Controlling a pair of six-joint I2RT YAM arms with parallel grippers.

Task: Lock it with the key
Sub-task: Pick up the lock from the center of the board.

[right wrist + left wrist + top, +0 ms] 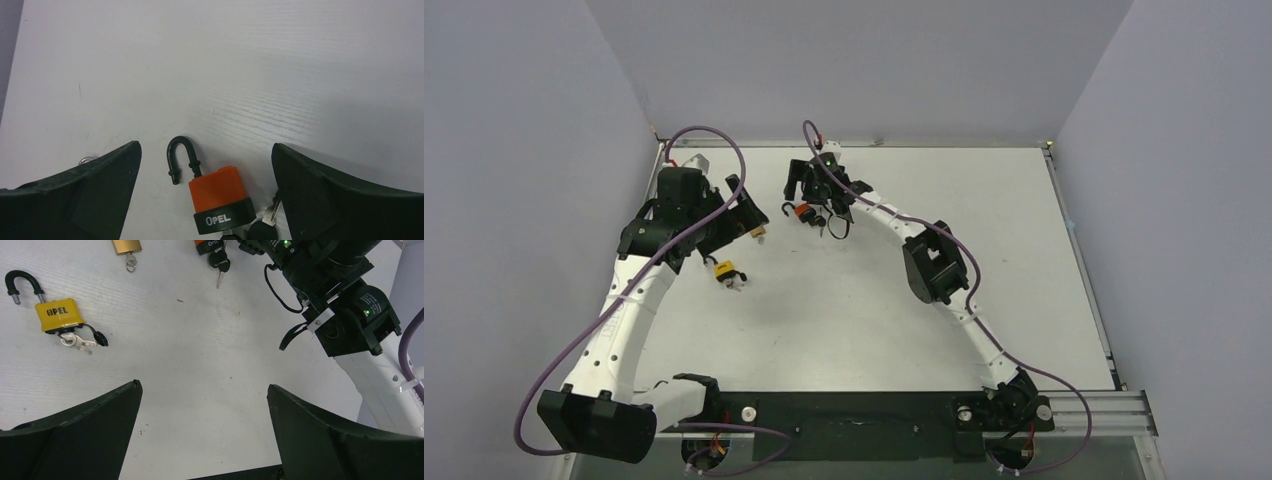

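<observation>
An orange padlock [219, 200] with a black base lies on the white table between my right gripper's [206, 145] open fingers. Its black shackle [179, 157] is swung open. A black-headed key [269, 216] lies beside its base, and another sits under the base at the frame edge. From above, the right gripper [809, 195] hovers over this orange padlock [803, 211]. My left gripper [204, 386] is open over bare table with nothing between its fingers. A yellow padlock [59, 315] with an open shackle and keys [77, 341] lies to its left.
A brass padlock [126, 246] with a small key lies at the top edge of the left wrist view. The right arm's wrist [340, 305] fills that view's upper right. Grey walls close in the table [984, 280] on three sides.
</observation>
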